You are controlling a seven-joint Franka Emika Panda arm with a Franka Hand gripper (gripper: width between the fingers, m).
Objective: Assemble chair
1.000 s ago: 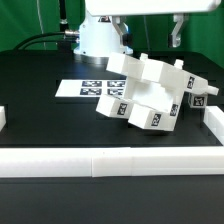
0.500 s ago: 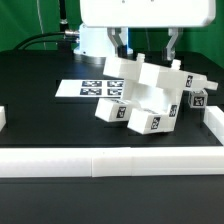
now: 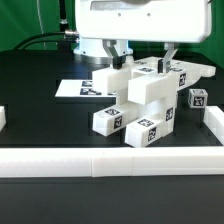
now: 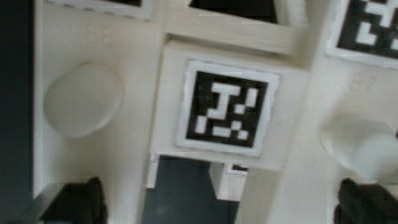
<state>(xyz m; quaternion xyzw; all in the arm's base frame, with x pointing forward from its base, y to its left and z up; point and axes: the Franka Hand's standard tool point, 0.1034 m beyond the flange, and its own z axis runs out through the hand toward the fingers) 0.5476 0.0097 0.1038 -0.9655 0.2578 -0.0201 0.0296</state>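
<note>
The wide-open gripper (image 3: 142, 55) has its fingertips over the chair's two upper beams, holding nothing; the plastic looks stiff, light and slick, best pinched across a panel's flat sides.

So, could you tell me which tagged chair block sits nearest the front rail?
The front block on the exterior view's right; its neighbour sits farther back.

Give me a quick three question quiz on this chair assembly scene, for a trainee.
1. True or false: the tool straddles the top of the chair, one finger on either side.
2. In the exterior view, the marker board lies: A to the chair's left, B to its right, C on top of it.
3. What is printed on the chair's pieces?
Key: 1 false; 2 A; 3 black-and-white square tags.
</note>
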